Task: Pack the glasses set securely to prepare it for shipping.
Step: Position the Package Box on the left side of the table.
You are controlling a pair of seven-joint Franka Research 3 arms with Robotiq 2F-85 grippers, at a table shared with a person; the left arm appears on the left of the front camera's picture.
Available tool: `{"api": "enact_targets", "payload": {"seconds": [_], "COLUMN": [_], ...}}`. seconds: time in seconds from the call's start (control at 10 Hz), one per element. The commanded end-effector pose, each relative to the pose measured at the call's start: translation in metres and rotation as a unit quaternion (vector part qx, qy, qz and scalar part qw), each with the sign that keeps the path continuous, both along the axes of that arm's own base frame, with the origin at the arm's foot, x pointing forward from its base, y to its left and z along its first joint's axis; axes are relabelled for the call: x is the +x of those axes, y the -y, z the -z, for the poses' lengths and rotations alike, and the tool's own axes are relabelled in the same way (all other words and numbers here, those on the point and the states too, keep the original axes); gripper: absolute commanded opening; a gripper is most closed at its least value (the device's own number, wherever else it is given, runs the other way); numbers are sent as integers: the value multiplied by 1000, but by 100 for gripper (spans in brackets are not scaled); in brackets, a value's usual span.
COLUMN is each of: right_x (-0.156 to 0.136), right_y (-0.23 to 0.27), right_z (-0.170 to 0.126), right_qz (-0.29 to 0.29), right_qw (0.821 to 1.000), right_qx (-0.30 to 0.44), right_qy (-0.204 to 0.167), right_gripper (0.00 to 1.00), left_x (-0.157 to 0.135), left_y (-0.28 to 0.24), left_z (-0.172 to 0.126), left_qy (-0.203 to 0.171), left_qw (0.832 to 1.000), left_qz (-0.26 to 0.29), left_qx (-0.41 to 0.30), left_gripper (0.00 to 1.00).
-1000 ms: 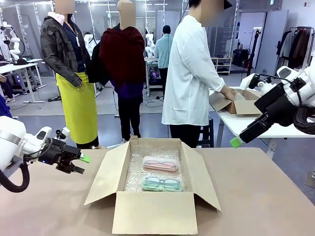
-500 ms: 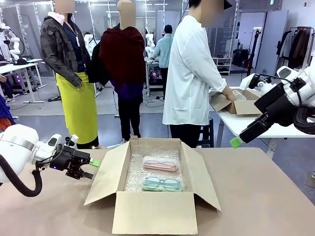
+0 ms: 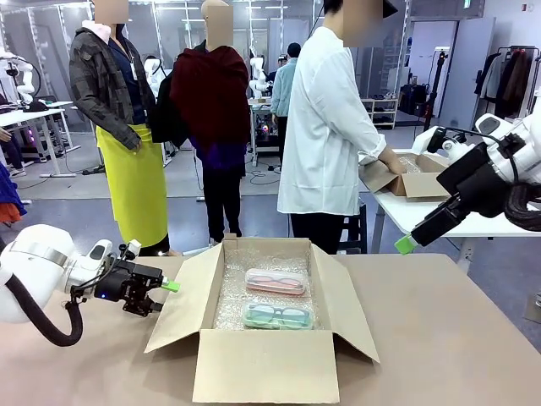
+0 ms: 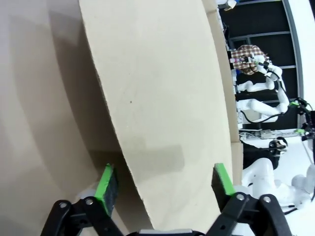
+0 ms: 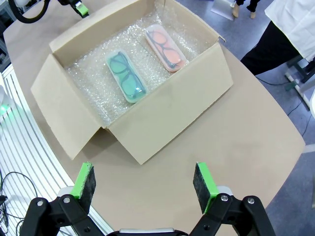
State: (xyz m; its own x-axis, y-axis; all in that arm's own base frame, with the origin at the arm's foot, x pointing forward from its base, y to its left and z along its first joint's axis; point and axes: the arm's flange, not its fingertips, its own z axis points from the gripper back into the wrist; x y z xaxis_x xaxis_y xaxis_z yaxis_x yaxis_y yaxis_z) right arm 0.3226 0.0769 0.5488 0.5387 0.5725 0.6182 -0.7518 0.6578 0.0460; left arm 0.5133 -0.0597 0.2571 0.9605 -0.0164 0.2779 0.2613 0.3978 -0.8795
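Presently the left gripper [image 3: 166, 292] sits at the outer edge of the box's left flap [image 3: 182, 296], and in the left wrist view its green pads [image 4: 106, 183] straddle that flap's edge [image 4: 162, 123], one pad on each face with gaps still visible, so the jaws read as partly drawn in but not yet pinching the cardboard. The step in hand looks like folding this flap over the open cardboard box [image 3: 264, 364]. To do it well, the arm would want the flap edge seated deep between the pads before squeezing, then swing it up and inward along the hinge line rather than pulling outward, which could drag the whole box across the table [image 3: 76, 364].

Ahead of and to the right of that gripper, inside the box on bubble wrap [image 3: 241, 262], lie the pink case [image 3: 275, 282] and, nearer the robot, the mint-green case [image 3: 278, 315], both flat and apart from each other.

Farther right, the right gripper [image 3: 407, 244] hangs above the table with its jaws spread wide and empty; the box lies ahead of it in its wrist view [image 5: 142, 83].
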Motion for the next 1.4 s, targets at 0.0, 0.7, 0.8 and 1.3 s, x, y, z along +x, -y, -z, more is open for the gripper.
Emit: {"api": "enact_targets", "payload": {"seconds": [0.0, 0.7, 0.8, 1.3], "right_x": [-1, -1, -1, -1], "right_y": [0, 0, 0, 0], "right_z": [-1, -1, -1, -1], "right_qz": [-1, -1, -1, -1], "right_qw": [1000, 1000, 1000, 1000], "right_qx": [-3, -3, -3, -3], "right_qy": [4, 4, 4, 4], "right_gripper": [100, 100, 100, 100], "left_x": [0, -14, -15, -10], "left_y": [-5, -19, -18, -17], "left_z": [2, 0, -1, -8], "left_qy": [11, 36, 40, 28], "left_qw": [999, 995, 993, 995], "left_qz": [-1, 4, 15, 19], "left_qx": [-47, -93, -106, -96], "left_gripper": [43, 0, 0, 0]}}
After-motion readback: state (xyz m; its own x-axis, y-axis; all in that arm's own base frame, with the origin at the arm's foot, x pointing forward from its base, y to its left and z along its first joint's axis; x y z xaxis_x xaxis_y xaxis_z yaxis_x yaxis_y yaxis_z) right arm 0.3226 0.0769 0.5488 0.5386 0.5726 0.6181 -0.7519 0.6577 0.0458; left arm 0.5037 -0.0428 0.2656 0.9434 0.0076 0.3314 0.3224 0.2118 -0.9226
